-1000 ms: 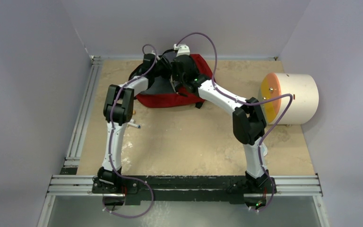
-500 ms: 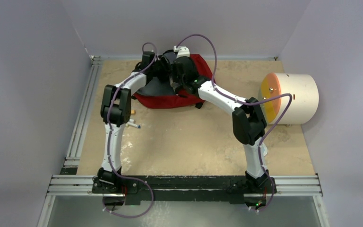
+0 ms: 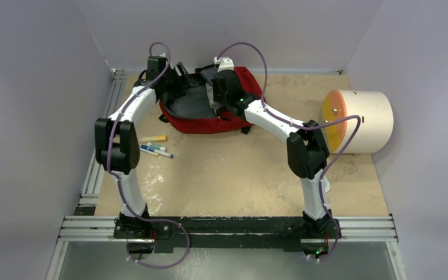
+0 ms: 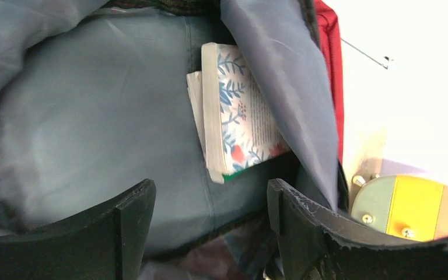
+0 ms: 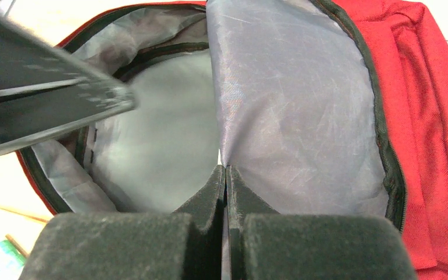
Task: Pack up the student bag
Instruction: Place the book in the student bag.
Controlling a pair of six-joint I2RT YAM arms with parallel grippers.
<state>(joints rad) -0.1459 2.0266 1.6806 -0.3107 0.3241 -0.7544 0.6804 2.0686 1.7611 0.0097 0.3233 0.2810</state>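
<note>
We have swung our left arm out toward the surface's left edge. Its fingers have spread wide at the student bag's left rim, baring pens the elbow hid.

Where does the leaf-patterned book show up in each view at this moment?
Top external: cannot be made out; the arms crowd the bag's opening.
Left wrist: the book lies at centre inside the student bag, its right edge under a lining flap.
Right wrist: not in it.
Shared landmark: the bag's grey lining, also in left wrist and right wrist.
</note>
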